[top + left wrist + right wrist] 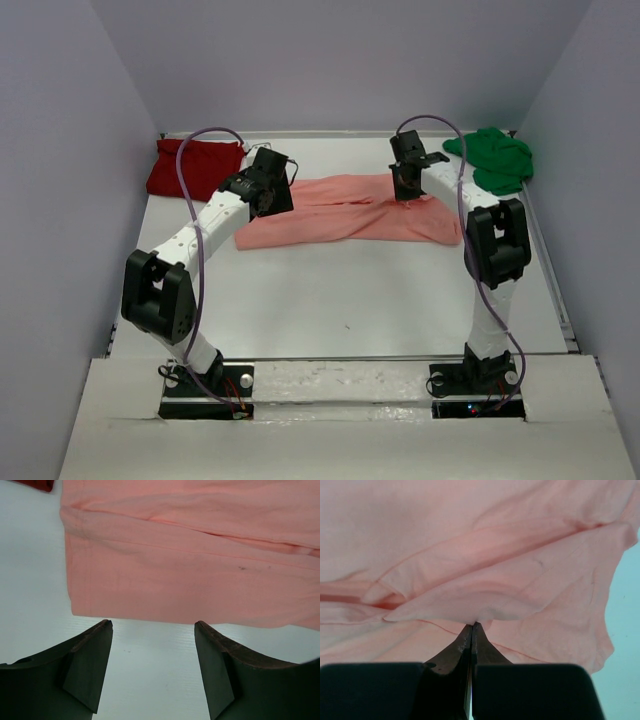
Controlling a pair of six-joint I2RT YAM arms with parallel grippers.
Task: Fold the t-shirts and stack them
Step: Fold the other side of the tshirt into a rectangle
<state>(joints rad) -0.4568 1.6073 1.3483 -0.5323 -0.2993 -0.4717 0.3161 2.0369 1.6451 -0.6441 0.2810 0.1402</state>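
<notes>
- 3 t-shirts lie on the table [340, 300], well apart, none stacked yet. The salmon-pink t-shirt [350, 215] lies as a wide band across the centre toward 12 o'clock. The dark red t-shirt [193, 168] is bunched at 10 o'clock and the bright green t-shirt [495, 158] is heaped at 2 o'clock.
- Right gripper [471, 626]: jaws pressed together on a raised pucker of the salmon-pink t-shirt, near its 1 o'clock edge in the top view. Wrinkles run out from the tips, so I judge this a true pinch, taken to lift that layer for a fold.
- Left gripper [153, 624]: jaws wide apart with nothing between them, just short of the shirt's near edge at its 10 o'clock end. It is probably lined up to take the matching edge. The tips are well clear of the table.
- Judgement: the step in hand is a fold of the pink shirt, with 1 grip taken and 1 pending.
- Risk: so fine a pinch may hold only 1 layer.
</notes>
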